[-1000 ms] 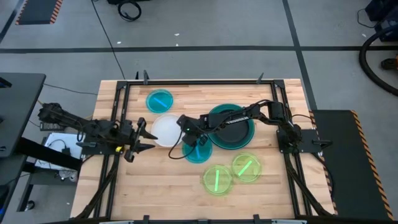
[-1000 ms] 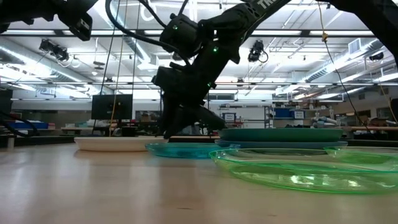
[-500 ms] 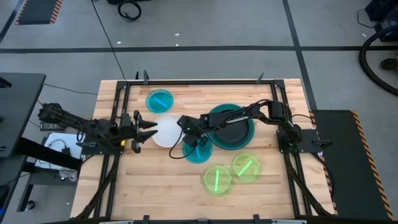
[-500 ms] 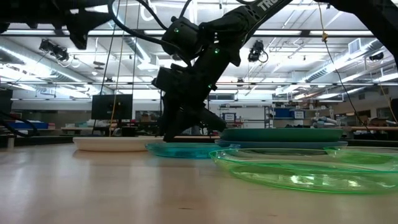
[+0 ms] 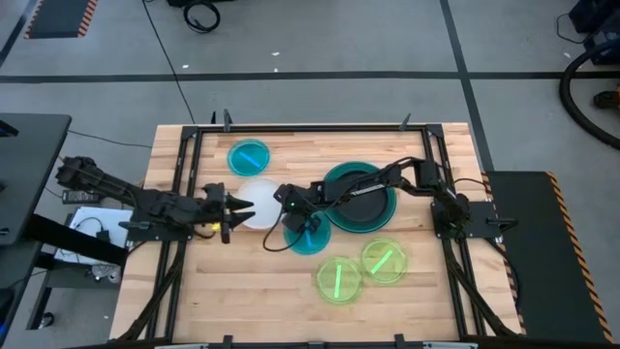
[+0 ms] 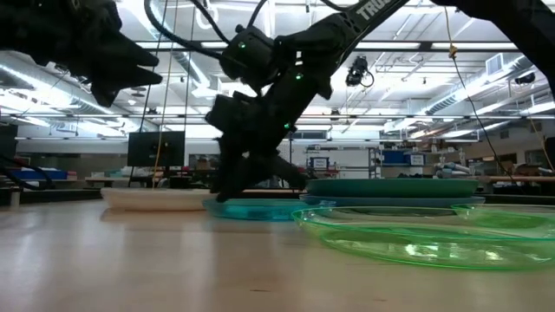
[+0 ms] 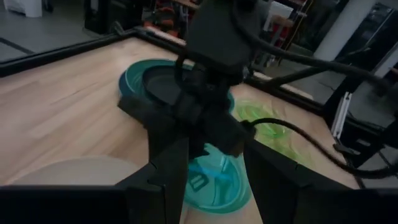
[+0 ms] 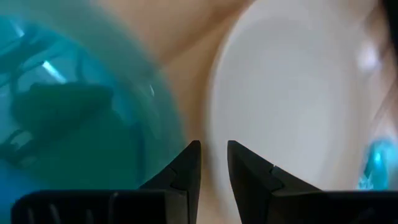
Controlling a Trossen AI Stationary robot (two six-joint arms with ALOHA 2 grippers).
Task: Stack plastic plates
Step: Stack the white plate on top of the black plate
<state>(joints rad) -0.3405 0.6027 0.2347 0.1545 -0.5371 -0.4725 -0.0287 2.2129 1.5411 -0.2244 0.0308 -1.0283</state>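
Note:
The white plate (image 5: 257,204) lies flat on the table, and a cyan plate (image 5: 307,235) lies just to its right and nearer. My right gripper (image 5: 287,206) points down between them. Its fingers are a narrow gap apart over the bare strip of wood (image 8: 213,149), close to the white rim (image 8: 217,93). My left gripper (image 5: 235,206) is open at the white plate's left edge, held above the table (image 6: 149,74). A black plate (image 5: 363,204) lies in the large teal plate (image 5: 334,179). A second cyan plate (image 5: 249,157) lies farther back.
Two neon-green plates (image 5: 339,279) (image 5: 385,260) lie near the front right, their rims meeting. My right arm (image 5: 407,176) reaches across the teal plate. A metal frame (image 5: 194,165) borders the table. Bare wood lies at the near left (image 5: 232,291).
My left gripper has swung first toward the far edge, then moved right and a little nearer, up to the white plate's left edge, staying open. My right gripper has edged slightly nearer between the white and cyan plates. No plate has moved.

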